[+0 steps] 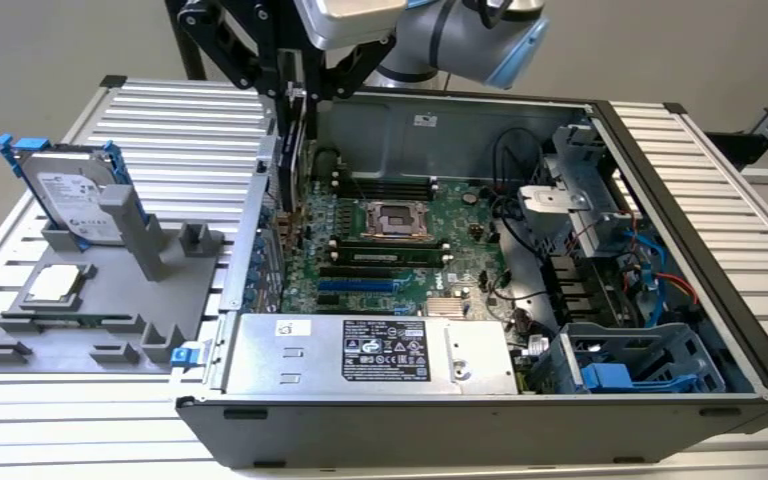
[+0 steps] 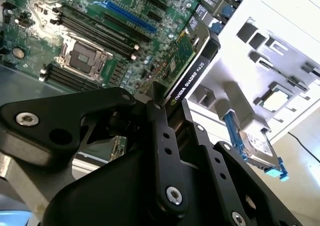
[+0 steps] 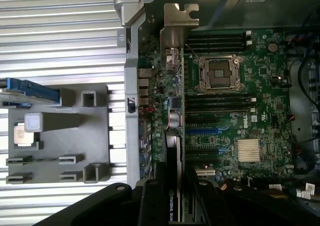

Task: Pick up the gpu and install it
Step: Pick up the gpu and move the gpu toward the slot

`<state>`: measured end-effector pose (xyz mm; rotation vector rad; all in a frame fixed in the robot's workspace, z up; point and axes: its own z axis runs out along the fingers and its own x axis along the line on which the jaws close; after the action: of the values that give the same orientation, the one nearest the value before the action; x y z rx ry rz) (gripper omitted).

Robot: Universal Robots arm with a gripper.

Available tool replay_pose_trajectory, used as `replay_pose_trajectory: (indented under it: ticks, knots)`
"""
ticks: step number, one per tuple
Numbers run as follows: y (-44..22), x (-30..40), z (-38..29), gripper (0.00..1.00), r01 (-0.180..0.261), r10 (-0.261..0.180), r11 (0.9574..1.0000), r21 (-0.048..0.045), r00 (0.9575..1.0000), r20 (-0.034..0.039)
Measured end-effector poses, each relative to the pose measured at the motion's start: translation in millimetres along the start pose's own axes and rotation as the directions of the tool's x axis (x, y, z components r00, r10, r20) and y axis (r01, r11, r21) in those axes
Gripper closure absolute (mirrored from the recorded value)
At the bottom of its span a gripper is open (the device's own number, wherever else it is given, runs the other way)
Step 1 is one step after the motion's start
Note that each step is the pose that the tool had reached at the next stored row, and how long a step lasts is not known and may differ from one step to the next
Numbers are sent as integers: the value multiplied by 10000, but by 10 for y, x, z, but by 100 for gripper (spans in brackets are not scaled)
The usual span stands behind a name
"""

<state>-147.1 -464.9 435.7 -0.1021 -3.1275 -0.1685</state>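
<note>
My gripper (image 1: 293, 95) is shut on the gpu (image 1: 299, 150), which hangs on edge above the open computer case, over the motherboard (image 1: 398, 225) side nearest the port wall. In the second wrist view, black fingers (image 2: 159, 131) clamp the gpu (image 2: 187, 78) by its black cooler edge, and the green board faces the motherboard (image 2: 90, 30). In the first wrist view the gpu (image 3: 175, 151) appears edge-on with its silver bracket (image 3: 177, 20) at the far end, above the motherboard (image 3: 225, 116) and its blue slot (image 3: 202, 132). The card is apart from the slots.
A grey fixture tray (image 1: 104, 330) at the exterior view's left holds a hard drive in a blue frame (image 1: 71, 195) and a square CPU chip (image 1: 57, 285). Inside the case are a power supply (image 1: 371, 350), drive cages (image 1: 638, 365) and cables (image 1: 651, 260). The case stands on a ribbed metal table (image 1: 157, 120).
</note>
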Motion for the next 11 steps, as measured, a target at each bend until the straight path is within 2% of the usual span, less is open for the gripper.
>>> replay_pose_trajectory:
  ticks: [11]
  knots:
    - [12,-182,-1,100,-1,1,10000,1,10000,-9]
